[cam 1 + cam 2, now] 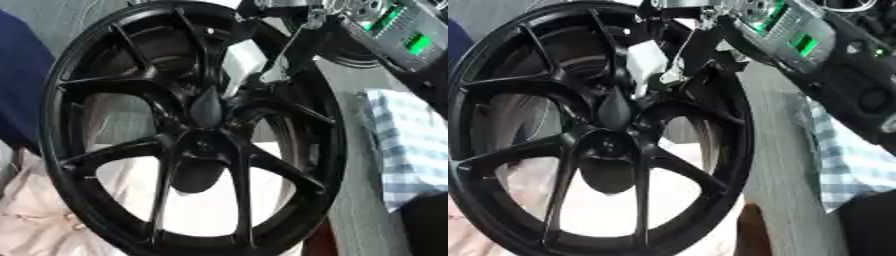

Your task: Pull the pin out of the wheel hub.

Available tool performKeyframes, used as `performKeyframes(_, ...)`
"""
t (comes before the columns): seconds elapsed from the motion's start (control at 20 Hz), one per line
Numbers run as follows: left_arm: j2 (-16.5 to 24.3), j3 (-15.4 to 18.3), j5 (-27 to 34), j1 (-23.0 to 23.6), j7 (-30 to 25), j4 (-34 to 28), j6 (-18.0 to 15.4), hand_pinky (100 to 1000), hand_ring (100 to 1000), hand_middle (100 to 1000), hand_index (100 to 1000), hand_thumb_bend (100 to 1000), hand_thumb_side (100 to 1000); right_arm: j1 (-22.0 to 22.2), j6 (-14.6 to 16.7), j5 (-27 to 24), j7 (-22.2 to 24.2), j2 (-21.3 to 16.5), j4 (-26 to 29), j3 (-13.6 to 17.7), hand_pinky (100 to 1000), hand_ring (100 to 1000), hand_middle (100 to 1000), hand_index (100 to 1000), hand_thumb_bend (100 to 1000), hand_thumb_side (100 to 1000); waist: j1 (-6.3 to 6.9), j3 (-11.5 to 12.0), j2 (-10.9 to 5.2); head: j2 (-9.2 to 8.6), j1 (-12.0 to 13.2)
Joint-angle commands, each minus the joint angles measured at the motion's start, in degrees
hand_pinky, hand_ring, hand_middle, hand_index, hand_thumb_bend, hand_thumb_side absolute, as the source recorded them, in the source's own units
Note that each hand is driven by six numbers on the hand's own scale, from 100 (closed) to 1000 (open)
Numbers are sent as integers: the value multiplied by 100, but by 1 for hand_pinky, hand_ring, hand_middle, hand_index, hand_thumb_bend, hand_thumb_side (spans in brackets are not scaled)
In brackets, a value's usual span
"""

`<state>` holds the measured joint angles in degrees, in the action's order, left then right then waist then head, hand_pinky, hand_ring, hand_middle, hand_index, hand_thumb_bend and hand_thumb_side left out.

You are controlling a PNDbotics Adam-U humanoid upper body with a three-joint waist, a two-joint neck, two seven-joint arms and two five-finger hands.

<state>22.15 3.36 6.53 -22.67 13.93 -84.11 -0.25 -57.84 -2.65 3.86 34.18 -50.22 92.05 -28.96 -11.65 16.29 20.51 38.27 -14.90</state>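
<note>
Up top, my right hand (pixel 677 30) reaches into the black wheel hub (pixel 197 145) by a white block (pixel 245 57). Can't tell its grip. Right eye shows more forearm (pixel 833 55).

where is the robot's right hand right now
The right hand reaches in from the upper right of both eye views, its fingers among the upper spokes of the black wheel, just above the hub.

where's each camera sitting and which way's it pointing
Left eye view: in the head, looking down at the black wheel; the right arm enters top right.
Right eye view: same head, set slightly right; the right hand reaches among the upper spokes at a white piece.
Both share the wheel, arm and checked cloth.
</note>
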Motion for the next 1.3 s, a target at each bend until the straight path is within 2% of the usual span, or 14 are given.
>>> performKeyframes(0.05,86,12,-34,-65,-27,-76,-11,598,566,492,687,100,906,-69,-90,-188,-97,-209,114,106,741,652,523,614,338,100,58,-9,-104,31,-34)
performKeyframes(0.35,82,12,-37,-70,-28,-78,-8,598,566,492,687,100,905,-65,-112,-234,-107,-222,156,92,737,639,512,604,326,100,60,-9,-107,16,-39)
performKeyframes(0.4,83,11,-37,-69,-30,-78,-7,598,567,492,687,100,904,-60,-121,-247,-107,-219,144,95,701,590,445,544,277,100,61,-12,-108,19,-39)
performKeyframes(0.8,81,18,-34,-43,-43,-62,0,598,568,493,687,100,904,-157,-537,-400,-263,-191,85,139,665,536,347,465,387,100,74,-54,-155,41,-71)
performKeyframes(1.3,91,29,-32,-16,-44,-53,-4,597,569,493,687,100,903,-175,-698,-557,-209,-306,136,312,643,514,314,435,402,100,82,-90,-178,68,-83)
